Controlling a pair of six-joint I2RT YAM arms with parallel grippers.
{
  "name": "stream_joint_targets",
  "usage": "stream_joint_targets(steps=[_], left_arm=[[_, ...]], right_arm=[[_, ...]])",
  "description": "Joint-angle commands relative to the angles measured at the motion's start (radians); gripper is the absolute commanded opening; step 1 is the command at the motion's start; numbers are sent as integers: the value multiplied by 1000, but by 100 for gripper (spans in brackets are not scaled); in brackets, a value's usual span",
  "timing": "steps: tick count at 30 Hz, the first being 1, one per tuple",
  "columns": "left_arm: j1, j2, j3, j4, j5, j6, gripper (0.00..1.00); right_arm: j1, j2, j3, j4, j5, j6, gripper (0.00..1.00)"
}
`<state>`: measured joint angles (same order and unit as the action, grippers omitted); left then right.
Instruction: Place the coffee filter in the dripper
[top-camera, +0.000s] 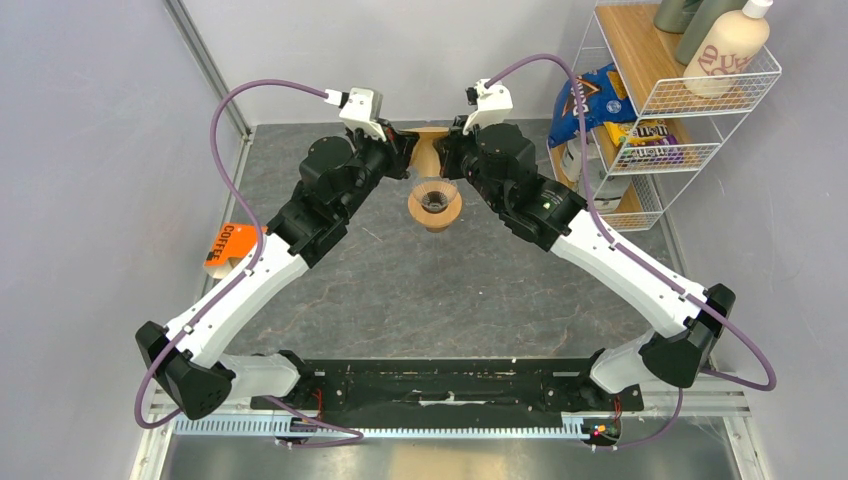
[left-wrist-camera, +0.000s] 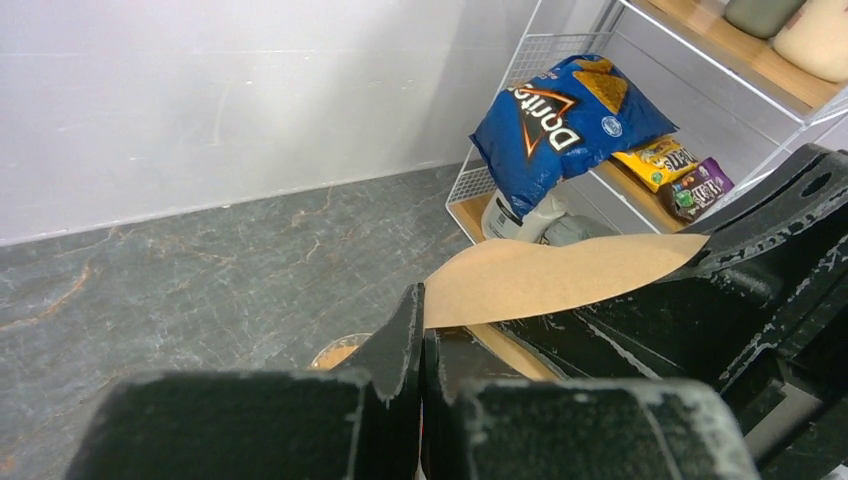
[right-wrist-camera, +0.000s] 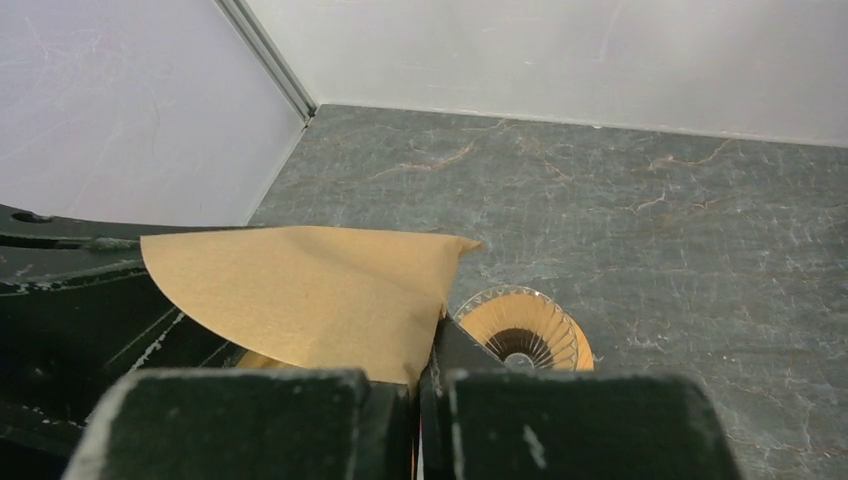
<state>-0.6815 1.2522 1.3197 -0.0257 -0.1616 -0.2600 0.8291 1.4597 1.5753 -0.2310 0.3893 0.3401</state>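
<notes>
- Left gripper (left-wrist-camera: 420, 335) and right gripper (right-wrist-camera: 425, 365) each have fingers closed on the flat coffee filter (right-wrist-camera: 300, 290), at the far side.
- The dripper (top-camera: 435, 203) stands just nearer, below it.

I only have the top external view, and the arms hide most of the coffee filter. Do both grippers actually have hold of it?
Observer: Yes. The wrist views show the left gripper and the right gripper each shut on an opposite end of the coffee filter, which looks flat and fan-shaped.
Operator: From above I can't read the inside of the dripper. Is any paper in it yet?
Observer: No. In the right wrist view the dripper shows bare glass ribs and an open centre hole. The filter is held clear of it, not inside.
</notes>
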Motion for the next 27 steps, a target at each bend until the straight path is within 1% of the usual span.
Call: stream_joint_targets(steps=[1,8,11,12,15,17,20,21,24,27], left_arm=[[-3,0,53,79,-54,46,2],[-2,1,55,99,-53,51,2],[-3,-1,51,97,-38,47,3],[-3,-5,47,94,-35,40,7],[-3,-17,30,62,-18,-4,39],[0,-32,7,48,-32,-56,53],[4,-54,-20,37,-71,-141,70],[9,-60,-27,35,-87,-173,74],[22,-72,-41,54,-68,-245,82],[33,-71,-42,44,-39,-334,85]], right_arm=[[-1,-13,31,-12,2,-5,0],[-1,-24,22,-31,6,3,2],[-1,-21,24,-27,6,10,0],[-2,-19,27,-20,10,10,0],[-1,-16,34,21,35,8,0],[-1,-14,37,49,56,6,0],[-2,-16,28,85,84,12,0],[-1,-18,24,94,91,19,0],[-2,-25,9,127,106,27,0],[-2,-31,-6,170,102,24,0]])
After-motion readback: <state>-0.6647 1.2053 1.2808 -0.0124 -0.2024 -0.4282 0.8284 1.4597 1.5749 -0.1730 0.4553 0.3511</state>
